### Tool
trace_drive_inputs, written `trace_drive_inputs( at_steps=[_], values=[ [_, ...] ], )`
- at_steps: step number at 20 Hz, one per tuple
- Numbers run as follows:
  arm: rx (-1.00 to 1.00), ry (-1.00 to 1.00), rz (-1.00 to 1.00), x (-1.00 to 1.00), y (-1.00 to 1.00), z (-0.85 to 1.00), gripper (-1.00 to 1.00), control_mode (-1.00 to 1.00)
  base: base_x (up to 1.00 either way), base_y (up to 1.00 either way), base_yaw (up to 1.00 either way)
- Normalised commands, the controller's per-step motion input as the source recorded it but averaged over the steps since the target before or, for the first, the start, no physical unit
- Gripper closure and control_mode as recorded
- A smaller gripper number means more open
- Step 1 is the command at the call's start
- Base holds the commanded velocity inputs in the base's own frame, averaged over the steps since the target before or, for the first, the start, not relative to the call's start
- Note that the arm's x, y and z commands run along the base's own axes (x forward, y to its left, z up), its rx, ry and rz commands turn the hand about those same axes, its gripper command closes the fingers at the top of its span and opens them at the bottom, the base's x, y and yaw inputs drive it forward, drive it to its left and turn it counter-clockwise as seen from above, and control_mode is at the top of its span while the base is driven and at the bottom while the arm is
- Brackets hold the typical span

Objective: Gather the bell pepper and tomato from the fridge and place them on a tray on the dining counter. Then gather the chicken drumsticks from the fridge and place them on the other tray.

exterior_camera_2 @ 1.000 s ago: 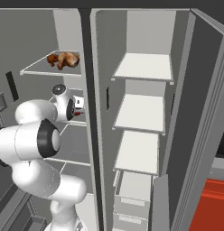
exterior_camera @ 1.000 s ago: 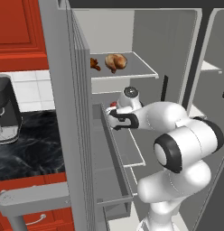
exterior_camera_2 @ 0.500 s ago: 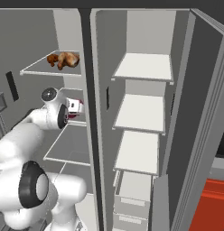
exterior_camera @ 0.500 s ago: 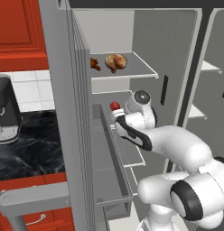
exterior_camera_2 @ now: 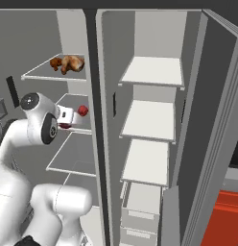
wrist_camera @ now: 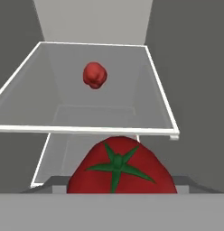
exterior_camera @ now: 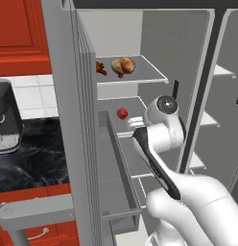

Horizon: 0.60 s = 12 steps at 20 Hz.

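Your gripper [exterior_camera_2: 65, 120] is sitting inside the open fridge [exterior_camera_2: 154, 57], at the front edge of the middle shelf [wrist_camera: 86, 128]. In the hand view the tomato [wrist_camera: 122, 169] is pressing right up against the camera, its green star-shaped calyx facing you, exactly between the fingertips. It looks to be held between the jaws, which are standing wide around it; the fingertips are showing at either side of it. In the right base view a sliver of red is showing just under the white hand.

Ahead of the gripper, further back on the same shelf, the bell pepper [wrist_camera: 94, 75] is lying by itself, well apart from the tomato. You are seeing it as a small red lump in the left base view [exterior_camera: 122, 113] and just beyond the hand in the right base view [exterior_camera_2: 82, 110].

Above the gripper, on the next shelf up, the chicken drumsticks [exterior_camera: 116, 66] are resting side by side, the darker one toward the left door and the paler one beside it. From the right base view they [exterior_camera_2: 67, 63] are lying near that shelf's front edge.

Below the gripper, another shelf [exterior_camera_2: 73, 154] is lying bare.
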Motion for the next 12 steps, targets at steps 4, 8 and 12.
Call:
trace_drive_inputs(
  at_steps=[4,8,12],
  values=[
    [0.01,0.02,-0.04,-1.00,-0.08,0.55,1.00,-1.00,0.00,0.00,0.00],
    [0.00,0.05,-0.01,-1.00,-0.02,0.52,1.00,-1.00,0.00,0.00,0.00],
    [0.00,0.11,0.00,-0.95,0.00,0.40,1.00,-1.00,0.00,0.00,0.00]
  ],
)
